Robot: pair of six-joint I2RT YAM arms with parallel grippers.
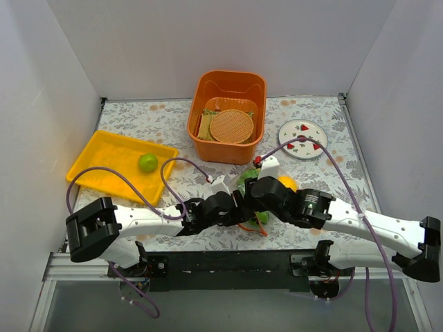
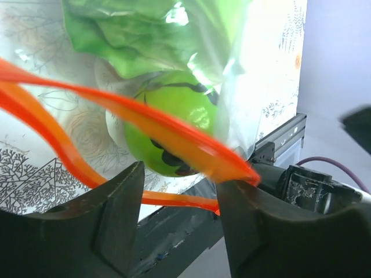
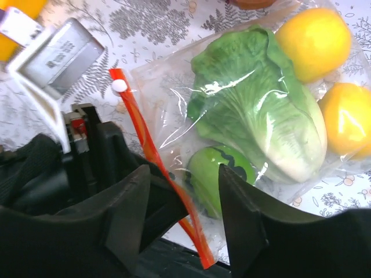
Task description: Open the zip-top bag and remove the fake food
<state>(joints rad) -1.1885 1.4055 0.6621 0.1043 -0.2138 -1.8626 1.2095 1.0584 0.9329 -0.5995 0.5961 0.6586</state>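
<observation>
The zip-top bag (image 3: 174,116) lies on the table's near middle, its orange-red zip strip (image 3: 148,150) facing the arms. Inside are a cabbage piece (image 3: 261,110), a lime (image 3: 214,168) and two lemons (image 3: 316,40). My right gripper (image 3: 184,174) is open and hovers above the strip's lower end. My left gripper (image 2: 179,179) is open. The strip (image 2: 168,133) is parted into two bands, and the lower band runs between its fingers. Both grippers meet over the bag in the top view, left (image 1: 232,200) and right (image 1: 252,190). Another lime (image 1: 147,162) lies on the yellow tray (image 1: 104,162).
An orange basket (image 1: 228,86) with tan woven discs stands at the back middle. A white plate (image 1: 302,129) with red marks lies at the back right. The table's near edge and black rail (image 2: 174,243) are just below the bag. White walls close in three sides.
</observation>
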